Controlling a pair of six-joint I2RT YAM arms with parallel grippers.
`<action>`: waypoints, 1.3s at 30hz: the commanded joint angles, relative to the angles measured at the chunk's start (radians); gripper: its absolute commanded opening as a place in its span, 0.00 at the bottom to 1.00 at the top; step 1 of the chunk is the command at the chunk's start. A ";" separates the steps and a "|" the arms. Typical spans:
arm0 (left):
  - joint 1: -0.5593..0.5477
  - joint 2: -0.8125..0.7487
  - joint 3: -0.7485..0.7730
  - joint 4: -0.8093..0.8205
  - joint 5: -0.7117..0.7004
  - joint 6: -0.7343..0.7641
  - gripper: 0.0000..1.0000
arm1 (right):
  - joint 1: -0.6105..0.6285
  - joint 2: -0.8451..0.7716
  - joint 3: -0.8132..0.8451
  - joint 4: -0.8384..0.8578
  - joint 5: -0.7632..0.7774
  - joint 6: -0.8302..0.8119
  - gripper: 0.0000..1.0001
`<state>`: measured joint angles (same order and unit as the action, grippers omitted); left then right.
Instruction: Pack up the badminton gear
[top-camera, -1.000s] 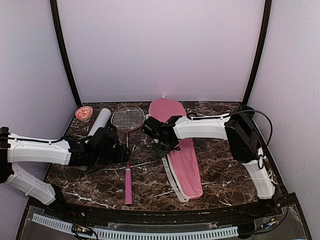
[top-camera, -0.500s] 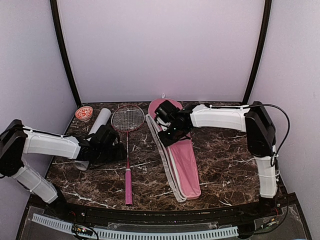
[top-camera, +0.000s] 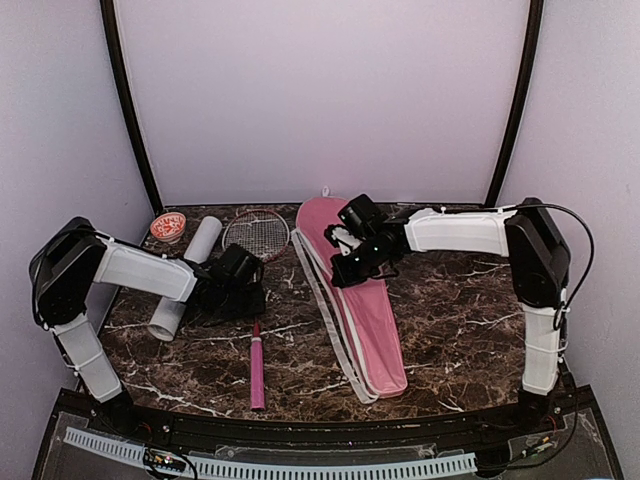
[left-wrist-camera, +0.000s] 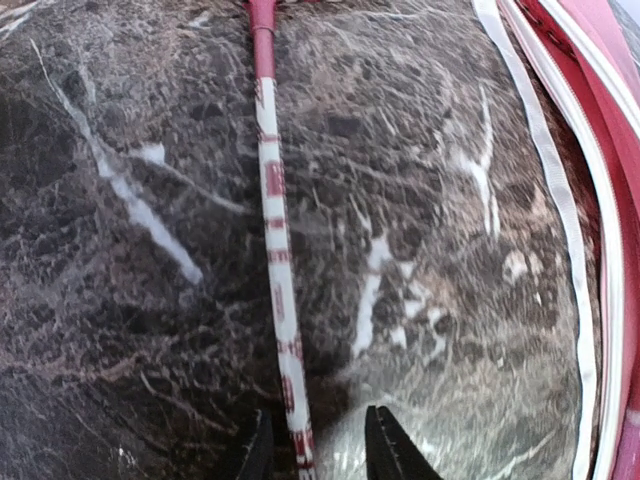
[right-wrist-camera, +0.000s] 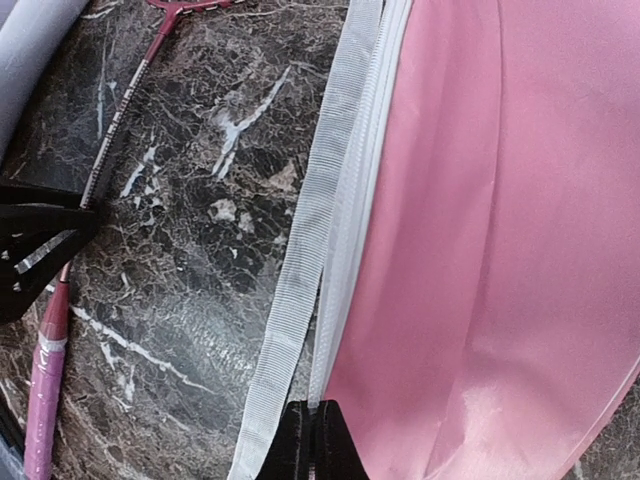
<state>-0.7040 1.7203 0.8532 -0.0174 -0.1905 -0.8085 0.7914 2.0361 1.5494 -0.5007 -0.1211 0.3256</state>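
Observation:
A red-framed racket (top-camera: 256, 235) lies on the marble with its pink handle (top-camera: 257, 372) towards me. My left gripper (top-camera: 250, 298) is low over its shaft (left-wrist-camera: 273, 220). The jaws stand either side of the shaft, with a gap still showing on the right, so my left gripper (left-wrist-camera: 315, 447) is open. The pink cover (top-camera: 365, 320) lies right of the racket. My right gripper (top-camera: 340, 276) is shut on the cover's white zipper edge (right-wrist-camera: 345, 260), fingertips pinched together (right-wrist-camera: 315, 430). A white tube (top-camera: 186, 275) lies left of the left gripper.
A small red-patterned cap (top-camera: 168, 227) sits at the back left corner by the tube's far end. A loose white strap (right-wrist-camera: 305, 240) runs along the cover's left side. Dark marble table (top-camera: 460, 320); purple walls close it in on three sides.
My left gripper slid right from the tube to the racket shaft and its jaws narrowed. My right gripper moved back and right along the cover, pinching its white edge.

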 joint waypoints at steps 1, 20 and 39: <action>0.005 0.064 0.075 -0.142 -0.067 -0.054 0.31 | -0.022 -0.051 -0.018 0.102 -0.111 0.032 0.00; -0.074 -0.200 -0.003 -0.202 -0.135 -0.040 0.00 | -0.060 -0.101 -0.112 0.262 -0.188 0.102 0.00; -0.387 -0.310 -0.132 -0.255 -0.135 -0.153 0.00 | -0.064 -0.137 -0.165 0.348 -0.235 0.138 0.00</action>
<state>-1.0401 1.4021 0.6987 -0.2573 -0.2974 -0.9249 0.7307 1.9408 1.3972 -0.2207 -0.3206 0.4553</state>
